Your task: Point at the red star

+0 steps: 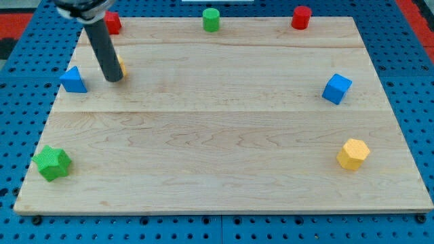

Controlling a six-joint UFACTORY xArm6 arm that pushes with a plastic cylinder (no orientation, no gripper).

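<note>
The red star (pixel 112 22) sits at the board's top left corner, partly hidden behind my dark rod. My tip (pixel 113 78) rests on the board below the red star, about a quarter of the board's depth away. A small yellow block (pixel 121 67) peeks out just right of the rod, mostly hidden by it. A blue triangular block (pixel 73 80) lies just left of the tip.
A green cylinder (pixel 211 19) and a red cylinder (pixel 301 17) stand along the top edge. A blue cube (pixel 336 89) and a yellow hexagonal block (pixel 353 154) are at the right. A green star (pixel 52 163) is at the bottom left. The wooden board (pixel 224 122) lies on a blue pegboard.
</note>
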